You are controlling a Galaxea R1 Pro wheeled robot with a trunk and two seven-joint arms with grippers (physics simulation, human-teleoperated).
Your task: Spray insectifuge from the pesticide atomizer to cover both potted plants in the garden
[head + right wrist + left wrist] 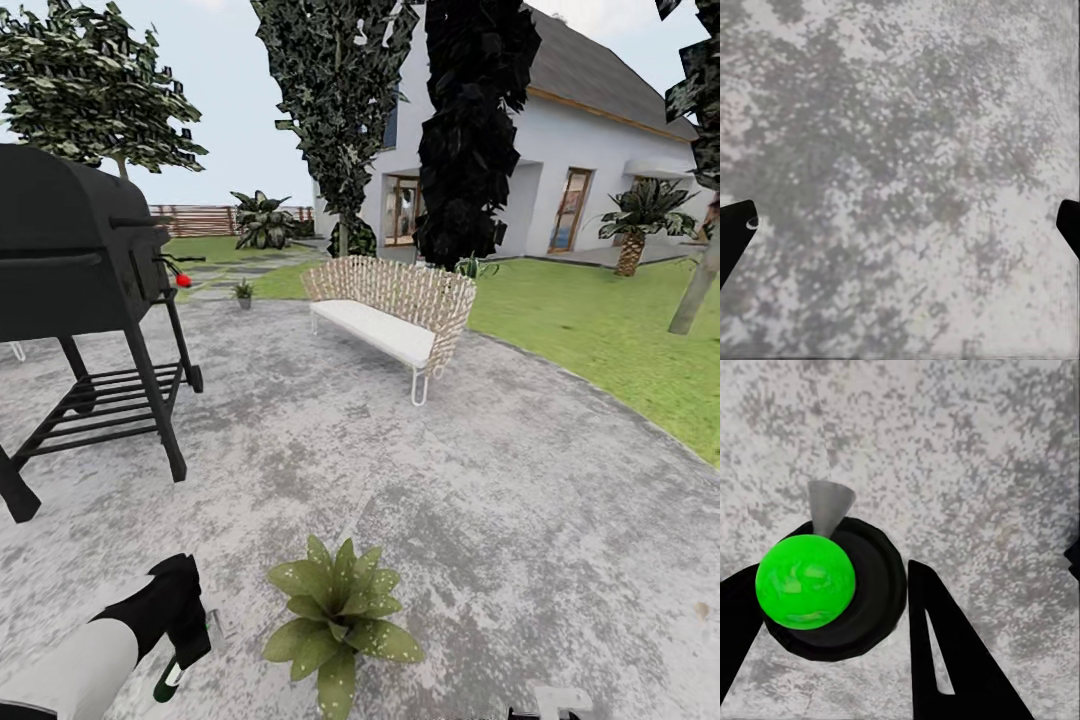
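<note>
My left gripper [185, 640] is clenched on the pesticide atomizer [806, 581], near left of the closest potted plant [338, 620] on the patio [480, 500]; my right gripper [900, 225] hangs released — fingertips wide apart, apparently.

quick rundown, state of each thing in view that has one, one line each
pesticide atomizer: held in the left pincer, above the patio
left pincer: shut on the atomizer
right pincer: open, holding nothing, over bare paving
near potted plant: upright on the patio, just right of the atomizer
far potted plant: upright at the patio's far edge
grill: lid closed
bench: upright, seat bare
</note>
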